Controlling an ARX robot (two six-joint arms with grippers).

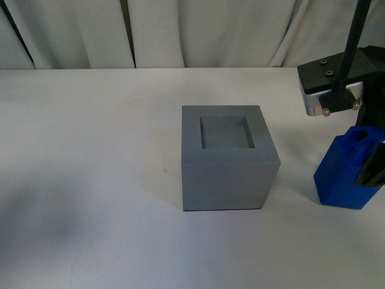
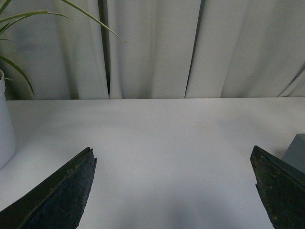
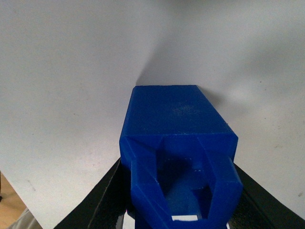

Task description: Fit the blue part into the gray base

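Observation:
The gray base [image 1: 229, 158] stands in the middle of the white table, its square recess facing up and empty. The blue part [image 1: 346, 174] is at the right edge of the front view, to the right of the base, tilted. My right gripper [image 1: 368, 158] is shut on its handle end. In the right wrist view the blue part [image 3: 178, 143] fills the space between the black fingers [image 3: 97, 205], handle loop toward the camera. My left gripper [image 2: 174, 191] is open and empty over bare table; a corner of the gray base [image 2: 296, 152] shows beside one finger.
White curtains [image 1: 180, 30] hang behind the table's far edge. A white pot [image 2: 5, 129] with green leaves stands at the side in the left wrist view. The table's front edge shows in the right wrist view [image 3: 9, 200].

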